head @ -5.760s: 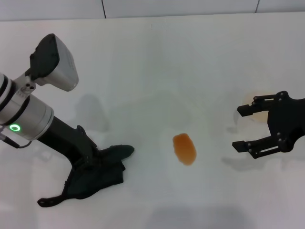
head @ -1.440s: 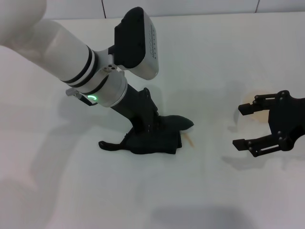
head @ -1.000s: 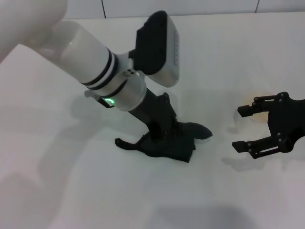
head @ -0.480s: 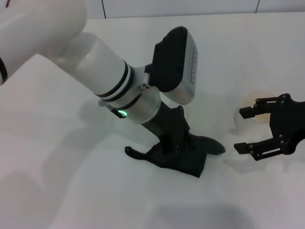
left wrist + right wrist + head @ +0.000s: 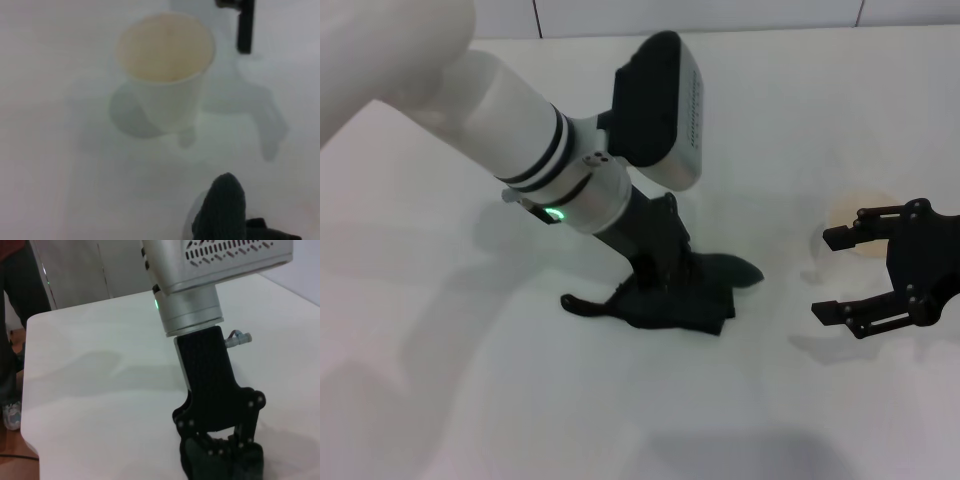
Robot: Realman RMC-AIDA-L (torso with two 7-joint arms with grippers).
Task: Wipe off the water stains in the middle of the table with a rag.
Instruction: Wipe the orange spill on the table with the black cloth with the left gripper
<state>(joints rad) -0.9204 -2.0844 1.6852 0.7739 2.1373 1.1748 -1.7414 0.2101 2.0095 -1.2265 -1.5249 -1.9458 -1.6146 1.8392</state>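
My left gripper is shut on the dark rag and presses it onto the white table near the middle. The rag's thin tail trails to the left. The orange water stain is not visible; the rag covers the spot where it lay. The right wrist view shows the left gripper standing on the rag. The rag's tip shows in the left wrist view. My right gripper is open and empty, hovering at the right.
A whitish translucent cup stands just beyond my right gripper; the left wrist view shows it with amber residue inside, with a right gripper finger beside it. The table's edge shows in the right wrist view.
My left gripper dragged the rag from the left rightward over the orange stain, then back a little to the left. The stain no longer shows. The right gripper stayed put.
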